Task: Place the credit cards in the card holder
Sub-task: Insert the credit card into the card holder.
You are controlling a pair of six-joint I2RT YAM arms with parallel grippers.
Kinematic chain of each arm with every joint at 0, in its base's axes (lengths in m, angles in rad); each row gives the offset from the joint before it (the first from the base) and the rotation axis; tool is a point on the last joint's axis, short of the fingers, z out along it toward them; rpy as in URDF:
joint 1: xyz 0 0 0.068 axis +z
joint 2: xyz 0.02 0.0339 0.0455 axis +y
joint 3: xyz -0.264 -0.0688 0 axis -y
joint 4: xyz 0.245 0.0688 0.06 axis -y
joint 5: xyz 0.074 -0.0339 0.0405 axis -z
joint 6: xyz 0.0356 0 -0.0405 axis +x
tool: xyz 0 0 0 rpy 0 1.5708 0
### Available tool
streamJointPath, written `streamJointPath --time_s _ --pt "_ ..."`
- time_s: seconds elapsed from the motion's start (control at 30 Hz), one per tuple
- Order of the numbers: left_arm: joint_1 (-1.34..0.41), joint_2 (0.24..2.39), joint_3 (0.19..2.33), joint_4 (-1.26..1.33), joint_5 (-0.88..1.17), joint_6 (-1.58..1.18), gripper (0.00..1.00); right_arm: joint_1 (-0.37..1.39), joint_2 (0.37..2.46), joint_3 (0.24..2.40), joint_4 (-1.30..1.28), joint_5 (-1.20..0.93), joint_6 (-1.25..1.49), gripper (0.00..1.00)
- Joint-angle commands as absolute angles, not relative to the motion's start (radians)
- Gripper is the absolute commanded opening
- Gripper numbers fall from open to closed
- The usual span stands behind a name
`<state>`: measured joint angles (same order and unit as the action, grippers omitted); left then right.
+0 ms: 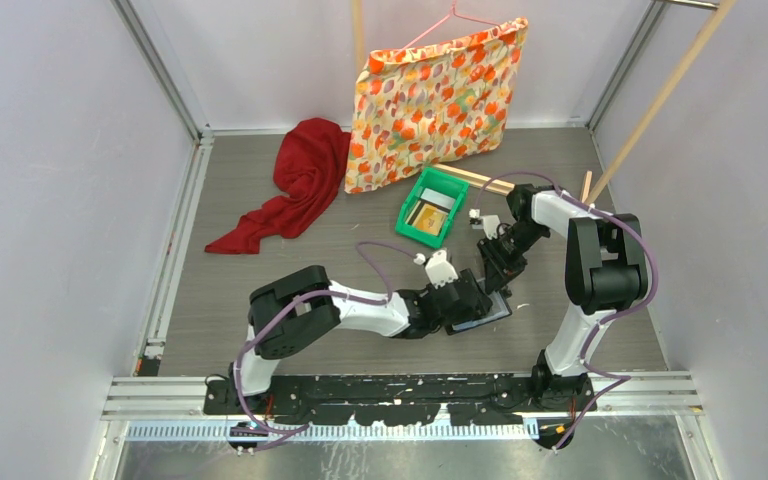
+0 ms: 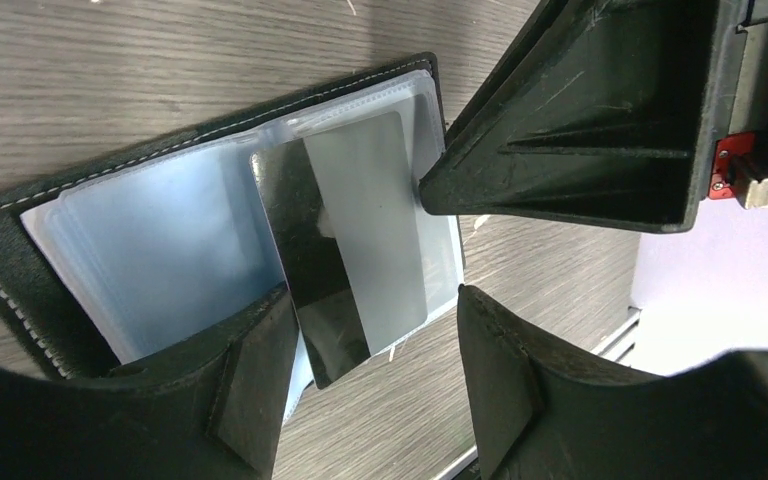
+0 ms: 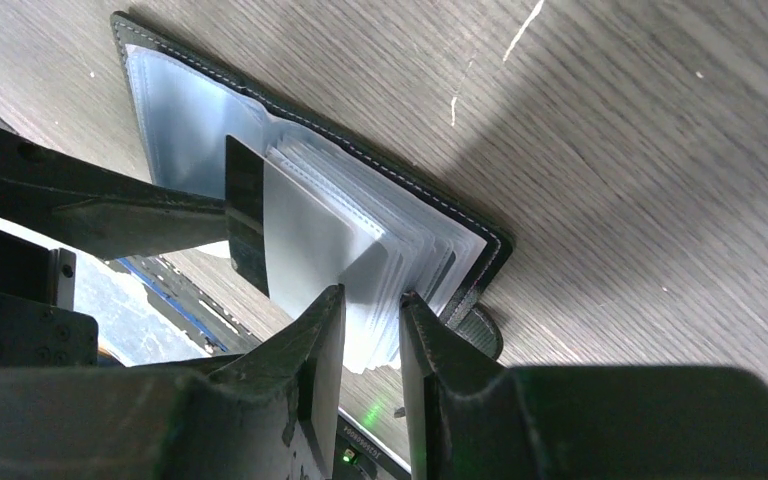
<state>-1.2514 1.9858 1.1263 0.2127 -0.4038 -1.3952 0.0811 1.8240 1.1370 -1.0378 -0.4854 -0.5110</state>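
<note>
1. Step in hand: seating a grey card (image 2: 360,220) in the card holder (image 2: 150,240), which lies open on the desk.
2. The left gripper (image 2: 372,300) jaws stand half open astride the card, gripping nothing.
3. The right gripper (image 3: 372,298) jaws, nearly closed, seem to pinch the card holder's pages.
4. Next, the card likely needs nudging deeper into its pocket.

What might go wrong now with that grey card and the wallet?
The grey card lies askew, overhanging the card holder; it may jam or slide off. The right pincer seems to pinch the pocket pages; a slip could shut the slot. The open left pincer may knock the card.
</note>
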Motion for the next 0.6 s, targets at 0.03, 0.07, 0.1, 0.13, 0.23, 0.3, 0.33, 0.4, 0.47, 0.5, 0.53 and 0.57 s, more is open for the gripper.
streamJointPath --time_s 0.03,0.07,0.1,0.13,0.23,0.3,0.33,0.4,0.47,0.5,0.53,0.57 --pt "-1.239 2.041 1.216 0.038 -0.371 -1.32 0.61 0.082 1.803 1.168 -1.093 -0.579 -0.529 0.32" --pt "-1.236 2.039 1.221 0.034 -0.367 -1.313 0.61 0.081 1.798 1.169 -1.094 -0.581 -0.529 0.34" --pt "-1.234 2.038 1.224 0.029 -0.364 -1.305 0.61 0.077 1.792 1.169 -1.092 -0.582 -0.529 0.35" --pt "-1.229 2.032 1.223 0.028 -0.361 -1.294 0.61 0.071 1.787 1.169 -1.09 -0.586 -0.529 0.36" --pt "-1.217 2.021 1.228 0.028 -0.342 -1.253 0.61 0.06 1.776 1.167 -1.09 -0.599 -0.529 0.36" --pt "-1.204 2.025 1.252 0.014 -0.308 -1.227 0.62 0.06 1.774 1.166 -1.09 -0.606 -0.529 0.36" --pt "-1.195 2.03 1.27 0.005 -0.288 -1.217 0.62 0.06 1.774 1.167 -1.092 -0.61 -0.531 0.36" --pt "-1.185 2.046 1.327 -0.041 -0.255 -1.195 0.62 0.06 1.779 1.167 -1.093 -0.615 -0.531 0.36" --pt "-1.182 2.067 1.389 -0.102 -0.242 -1.19 0.63 0.06 1.778 1.167 -1.094 -0.617 -0.53 0.36" --pt "-1.183 2.082 1.427 -0.142 -0.235 -1.196 0.63 0.059 1.778 1.168 -1.094 -0.621 -0.529 0.36" --pt "-1.184 2.098 1.462 -0.186 -0.229 -1.204 0.63 0.06 1.778 1.169 -1.094 -0.626 -0.528 0.37" --pt "-1.184 2.116 1.506 -0.245 -0.225 -1.22 0.63 0.06 1.777 1.168 -1.093 -0.629 -0.527 0.36"
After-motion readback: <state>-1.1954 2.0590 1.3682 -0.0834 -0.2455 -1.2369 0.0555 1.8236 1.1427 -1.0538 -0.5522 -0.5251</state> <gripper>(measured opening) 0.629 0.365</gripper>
